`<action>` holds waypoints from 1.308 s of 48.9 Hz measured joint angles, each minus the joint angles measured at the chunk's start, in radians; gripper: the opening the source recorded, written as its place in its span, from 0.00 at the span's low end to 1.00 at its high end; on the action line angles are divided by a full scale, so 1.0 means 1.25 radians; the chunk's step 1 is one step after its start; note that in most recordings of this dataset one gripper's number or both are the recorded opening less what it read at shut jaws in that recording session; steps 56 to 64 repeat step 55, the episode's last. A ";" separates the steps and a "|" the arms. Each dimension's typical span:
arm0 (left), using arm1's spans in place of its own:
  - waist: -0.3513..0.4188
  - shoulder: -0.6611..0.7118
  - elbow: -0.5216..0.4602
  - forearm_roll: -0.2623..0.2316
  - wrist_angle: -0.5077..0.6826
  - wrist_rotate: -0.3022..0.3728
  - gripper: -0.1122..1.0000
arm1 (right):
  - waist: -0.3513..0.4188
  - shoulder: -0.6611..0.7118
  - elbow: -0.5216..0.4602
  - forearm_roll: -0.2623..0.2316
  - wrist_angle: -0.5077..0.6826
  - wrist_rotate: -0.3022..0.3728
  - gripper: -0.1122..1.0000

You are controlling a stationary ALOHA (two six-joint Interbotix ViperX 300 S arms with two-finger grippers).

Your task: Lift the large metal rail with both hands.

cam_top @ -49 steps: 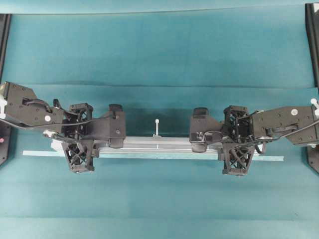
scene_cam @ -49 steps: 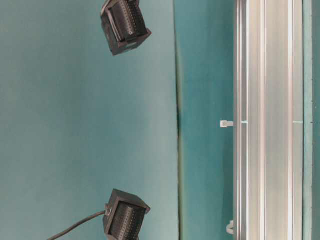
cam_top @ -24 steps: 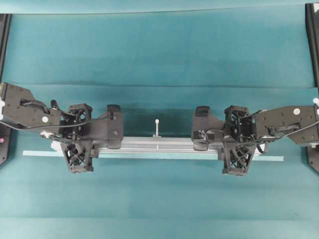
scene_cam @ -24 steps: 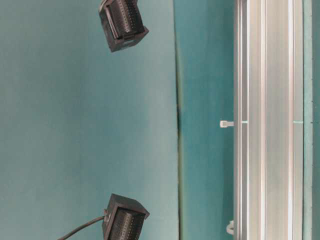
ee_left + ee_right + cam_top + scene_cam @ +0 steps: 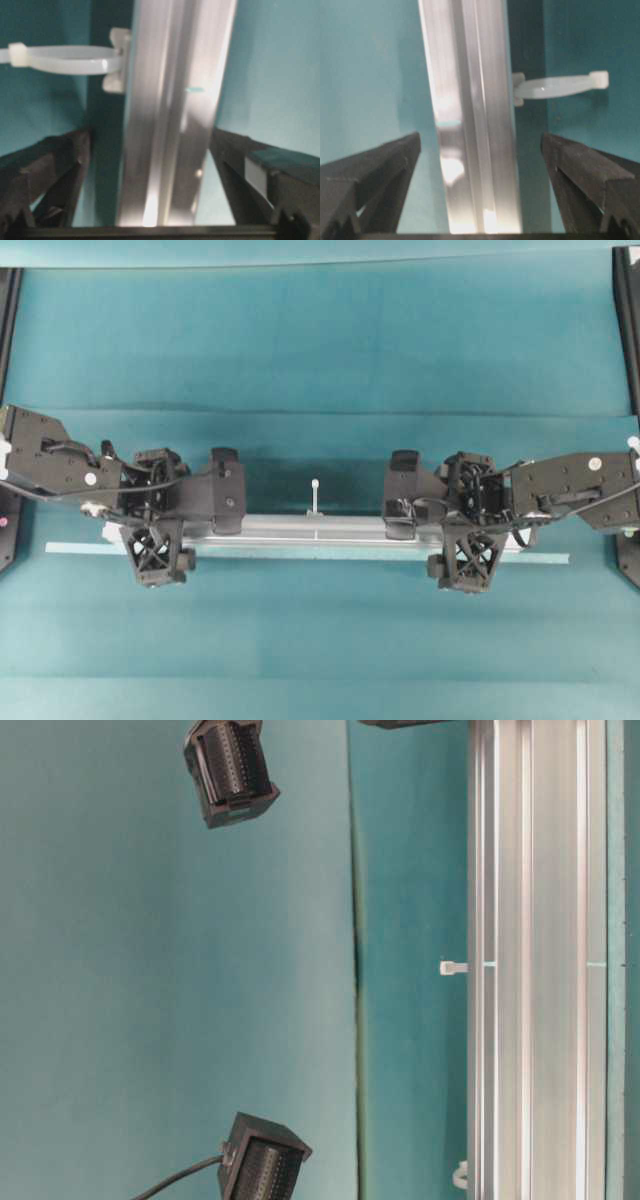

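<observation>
The large metal rail (image 5: pixel 315 528) is a long silver grooved bar lying across the teal cloth, with a white zip tie (image 5: pixel 315 495) sticking out of its far side. My left gripper (image 5: pixel 158 525) straddles the rail near its left end. Its jaws are open, with teal cloth showing on both sides of the rail (image 5: pixel 170 125). A zip tie (image 5: pixel 65 59) loops out just ahead of it. My right gripper (image 5: pixel 468 530) straddles the rail near the right end. It is also open, and both fingers (image 5: pixel 395 160) stand clear of the rail (image 5: pixel 475 140).
A thin pale tape strip (image 5: pixel 540 558) lies along the rail's near side and reaches past both its ends. Black frame posts (image 5: pixel 628 320) stand at the table's side edges. A fold (image 5: pixel 320 412) crosses the cloth behind the arms.
Both grippers have opened and let go of the rail. Their lattice frames have shifted slightly. The rail has stayed where it was.
</observation>
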 measured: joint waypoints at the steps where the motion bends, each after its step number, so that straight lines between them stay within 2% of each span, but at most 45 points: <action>1: -0.001 0.000 0.001 0.000 0.001 0.000 0.98 | 0.001 0.000 0.000 0.000 0.000 0.000 0.96; 9: -0.001 -0.048 0.000 0.000 0.034 0.005 0.98 | 0.000 -0.017 -0.001 0.000 0.002 0.000 0.96; 23: -0.001 -0.242 0.007 0.000 0.094 0.039 0.98 | 0.001 -0.136 -0.004 0.000 0.004 0.000 0.96; 42: -0.001 -0.454 0.031 -0.001 0.096 0.055 0.98 | -0.004 -0.337 0.011 -0.004 0.001 0.000 0.96; 55: -0.001 -0.578 0.045 -0.001 0.039 0.054 0.98 | -0.004 -0.434 0.018 -0.005 0.000 0.000 0.96; 64: -0.001 -0.578 0.045 -0.001 0.039 0.054 0.98 | -0.004 -0.434 0.018 -0.005 0.000 0.000 0.96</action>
